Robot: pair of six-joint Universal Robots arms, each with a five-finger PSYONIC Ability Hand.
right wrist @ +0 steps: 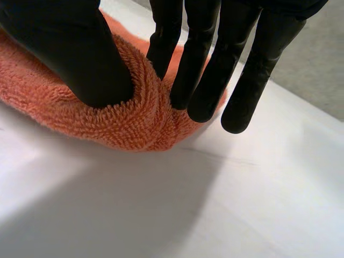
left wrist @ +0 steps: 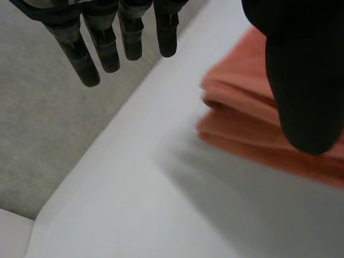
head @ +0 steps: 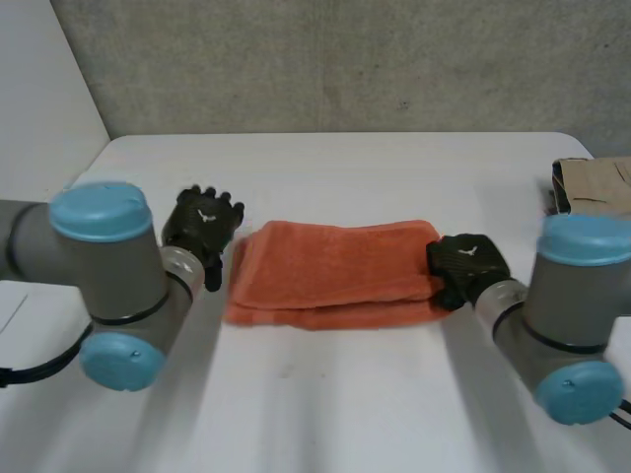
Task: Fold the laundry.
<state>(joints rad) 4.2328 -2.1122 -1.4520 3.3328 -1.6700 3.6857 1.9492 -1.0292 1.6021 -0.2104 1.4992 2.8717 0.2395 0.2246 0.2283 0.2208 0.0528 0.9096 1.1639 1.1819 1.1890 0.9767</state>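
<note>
An orange towel (head: 335,274) lies folded in layers on the white table (head: 325,394), in the middle. My right hand (head: 465,266) is at the towel's right end. There the thumb and fingers (right wrist: 201,80) pinch a ridge of the towel (right wrist: 134,115) between them. My left hand (head: 202,225) hovers just off the towel's left end, with its fingers (left wrist: 102,48) straight and spread and nothing in them. The towel's left end (left wrist: 242,113) lies beside that hand's thumb, apart from it.
A brown cardboard box (head: 595,187) stands at the table's right edge, behind my right arm. A grey wall (head: 345,59) runs behind the table's far edge. Bare table lies in front of the towel.
</note>
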